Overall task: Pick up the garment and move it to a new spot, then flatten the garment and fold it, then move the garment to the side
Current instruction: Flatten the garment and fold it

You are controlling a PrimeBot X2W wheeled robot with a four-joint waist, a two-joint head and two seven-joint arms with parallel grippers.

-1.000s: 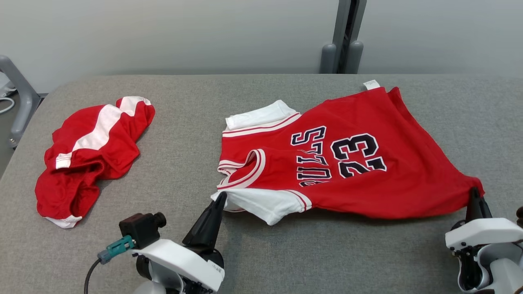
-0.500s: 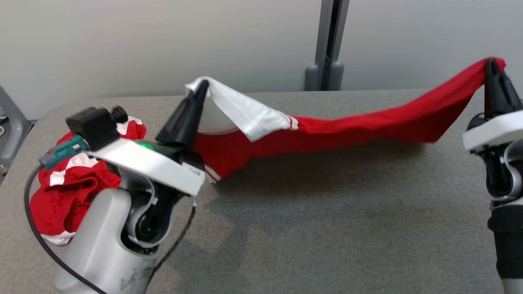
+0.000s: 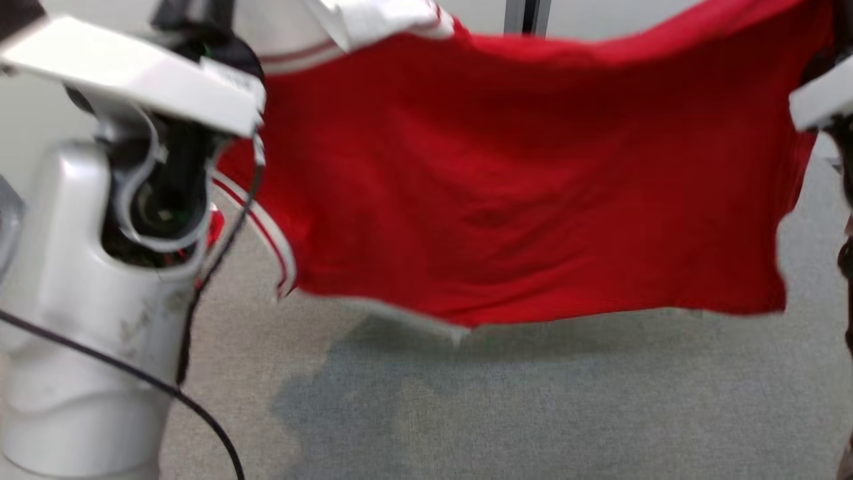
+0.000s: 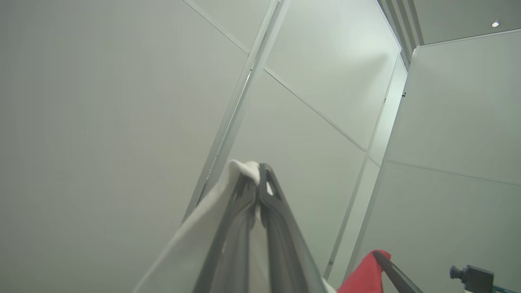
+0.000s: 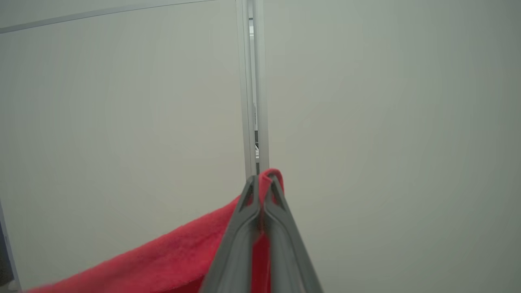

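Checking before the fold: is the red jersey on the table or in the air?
In the air, spread: red jersey hangs between left gripper and right gripper, hem above the grey fabric table.

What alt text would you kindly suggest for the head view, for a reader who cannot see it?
A red jersey hangs spread wide like a curtain above a grey table, strung between the left arm and the right arm. Its white sleeve shows at the top left, and a black cable trails from the left arm.

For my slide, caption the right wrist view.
Right gripper shut on a corner of the red jersey, against a pale wall.
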